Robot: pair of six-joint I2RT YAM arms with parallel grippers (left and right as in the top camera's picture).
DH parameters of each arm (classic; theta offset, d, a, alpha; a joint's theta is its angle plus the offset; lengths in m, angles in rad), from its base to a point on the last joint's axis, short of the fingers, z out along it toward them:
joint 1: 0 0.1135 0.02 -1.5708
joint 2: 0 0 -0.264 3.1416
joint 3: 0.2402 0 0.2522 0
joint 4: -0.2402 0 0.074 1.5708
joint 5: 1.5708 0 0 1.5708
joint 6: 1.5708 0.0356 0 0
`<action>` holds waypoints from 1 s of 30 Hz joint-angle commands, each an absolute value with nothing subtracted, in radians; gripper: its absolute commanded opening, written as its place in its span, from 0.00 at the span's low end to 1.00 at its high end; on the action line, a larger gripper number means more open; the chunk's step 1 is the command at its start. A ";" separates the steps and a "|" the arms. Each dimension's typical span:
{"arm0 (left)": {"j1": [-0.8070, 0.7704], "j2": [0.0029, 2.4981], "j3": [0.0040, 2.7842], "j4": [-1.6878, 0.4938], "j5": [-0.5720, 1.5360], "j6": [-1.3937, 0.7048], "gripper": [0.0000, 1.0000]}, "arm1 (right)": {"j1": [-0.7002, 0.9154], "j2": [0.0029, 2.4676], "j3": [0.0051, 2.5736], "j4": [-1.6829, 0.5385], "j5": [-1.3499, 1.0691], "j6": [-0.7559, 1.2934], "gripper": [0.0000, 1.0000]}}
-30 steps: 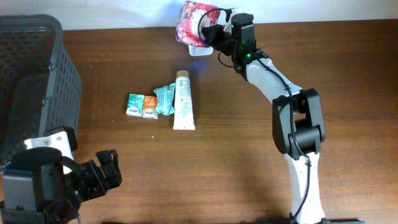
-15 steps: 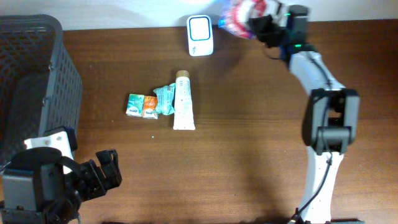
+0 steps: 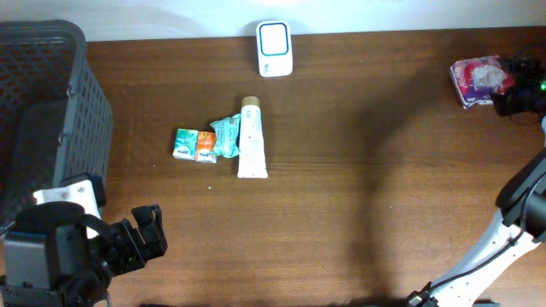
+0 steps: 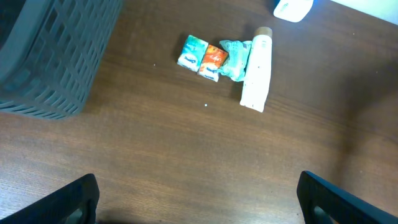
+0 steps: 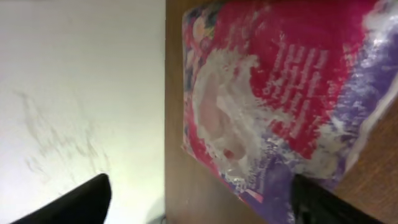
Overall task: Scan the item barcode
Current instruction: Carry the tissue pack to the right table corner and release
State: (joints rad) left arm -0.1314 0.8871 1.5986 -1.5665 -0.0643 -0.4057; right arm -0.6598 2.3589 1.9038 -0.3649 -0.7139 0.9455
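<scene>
Packet (image 3: 476, 78) in question is the pink-and-purple one. On the overhead it's parked at the far right end of the counter (image 3: 358, 213), up near the back edge, with the right pincer (image 3: 505, 95) just beside it. The white scanner (image 3: 275, 49) sits mid-back, well apart from it. Also out there are a white tube (image 3: 252, 141), three little sachets (image 3: 205, 147) in a row against its side, and a grey basket (image 3: 51, 102) on the left. The left pincer (image 3: 147, 232) hangs near the front-left corner.

Left wrist cam: its fingers (image 4: 62, 202) are spread wide with nothing between them, just bare wood below. The tube and sachets lie further off, and the print on them is too small to read.

Right wrist cam: the packet fills the right half of the shot, lying on the wood. The fingers (image 5: 78, 199) are splayed wide at either side of the frame, and I don't see them clamping anything.

My guess on handling is light, soft, crinkly film that squishes and slides. So pinch gently across the short width of the body, not a floppy corner. There's white lettering on the pink panel, but it's way too blurry to read. No brand or barcode I can make out.
</scene>
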 commanded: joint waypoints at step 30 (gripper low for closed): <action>-0.130 0.886 1.600 -1.565 -0.075 -0.411 0.99 | 0.341 2.164 1.916 -1.064 -0.397 0.109 0.99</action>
State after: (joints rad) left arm -0.1314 0.8871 1.5986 -1.5661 -0.0643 -0.4057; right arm 0.3096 2.0979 1.9205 -1.0790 -0.4435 0.1230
